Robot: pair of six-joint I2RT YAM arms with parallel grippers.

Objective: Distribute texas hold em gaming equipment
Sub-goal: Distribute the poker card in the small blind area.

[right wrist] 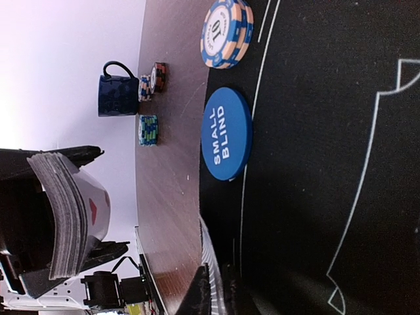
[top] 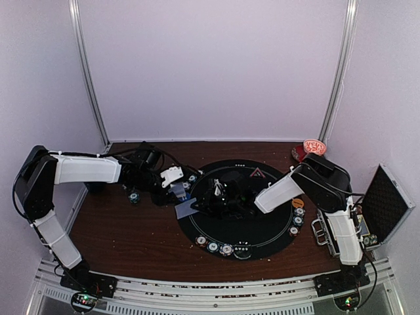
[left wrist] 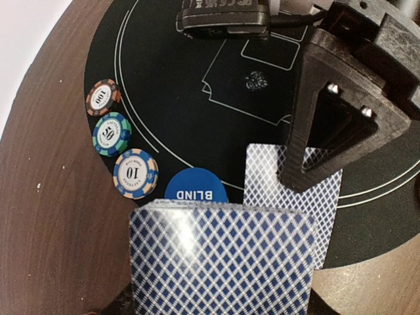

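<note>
My left gripper [top: 176,185] is shut on a deck of blue-backed playing cards [left wrist: 220,259] at the left edge of the black round mat [top: 262,226]. In the right wrist view the deck [right wrist: 65,216] shows edge-on between black fingers. My right gripper [right wrist: 223,292] reaches across the mat and is shut on a single playing card [left wrist: 308,210] held up off the mat at the mat's edge. Beside that card sit a blue "small blind" disc [right wrist: 226,134] and three chips marked 10 [left wrist: 135,173], 50 [left wrist: 111,133] and 100 [left wrist: 103,97]. A red triangle marker [top: 254,172] lies at the mat's far side.
More chips line the mat's front [top: 213,247] and right edge [top: 298,213], by an orange disc [top: 297,203]. Chip stacks [right wrist: 149,130] and a dark blue mug [right wrist: 118,88] stand on the wooden table to the left. A red-patterned cup [top: 314,147] and an open metal case [top: 384,203] are at the right.
</note>
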